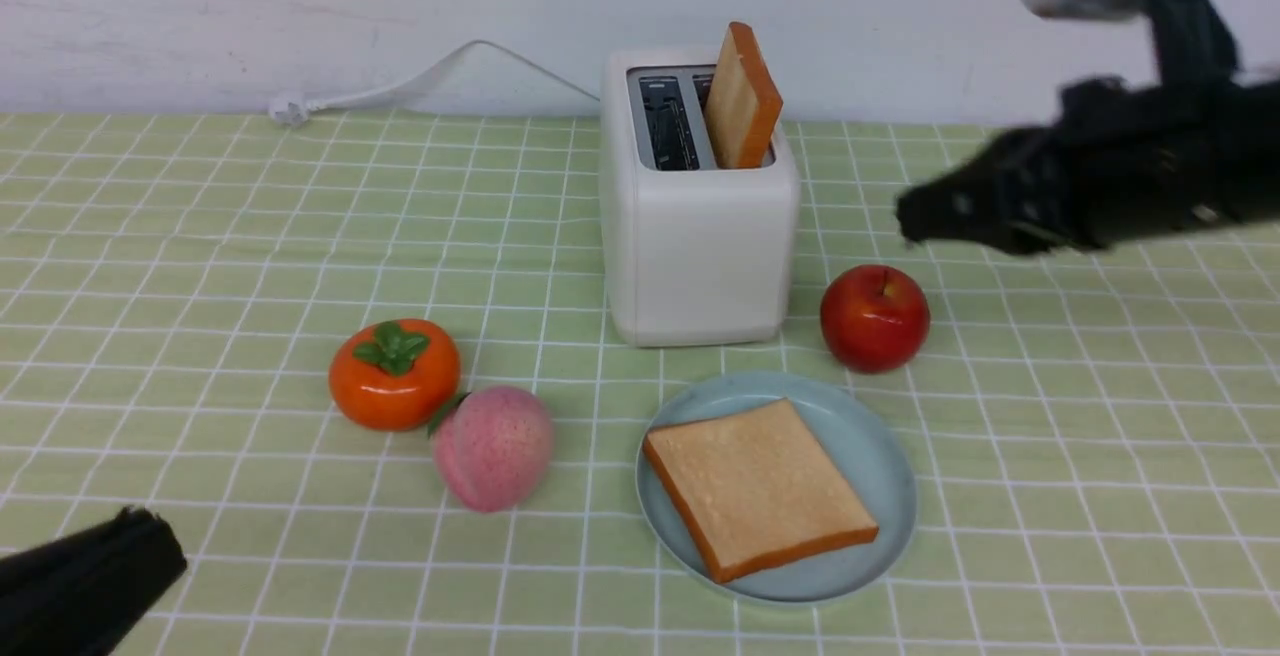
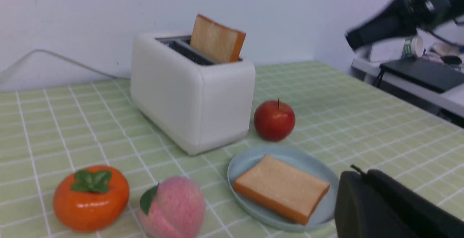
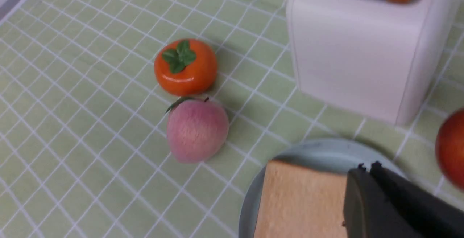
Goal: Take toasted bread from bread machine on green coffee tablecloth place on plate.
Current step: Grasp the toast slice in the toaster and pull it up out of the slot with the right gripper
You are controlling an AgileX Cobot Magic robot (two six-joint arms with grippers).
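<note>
The white bread machine (image 1: 700, 226) stands on the green checked tablecloth (image 1: 200, 236) at the back middle. One toasted bread slice (image 1: 742, 96) leans upright in its right slot; the left slot is empty. A second slice (image 1: 758, 486) lies flat on the pale blue plate (image 1: 870, 436) in front of the toaster. My right gripper (image 1: 905, 216) is shut and empty, blurred, in the air to the right of the toaster above the apple. In the right wrist view it (image 3: 366, 169) hangs over the plate (image 3: 319, 154). My left gripper (image 1: 150, 536) is shut and empty at the near left corner, also in its wrist view (image 2: 357, 174).
An orange persimmon (image 1: 394, 374) and a pink peach (image 1: 492, 448) lie left of the plate. A red apple (image 1: 875, 318) sits right of the toaster's front. The toaster's white cord (image 1: 400, 86) runs along the back wall. A side desk (image 2: 417, 74) stands beyond the table's right edge.
</note>
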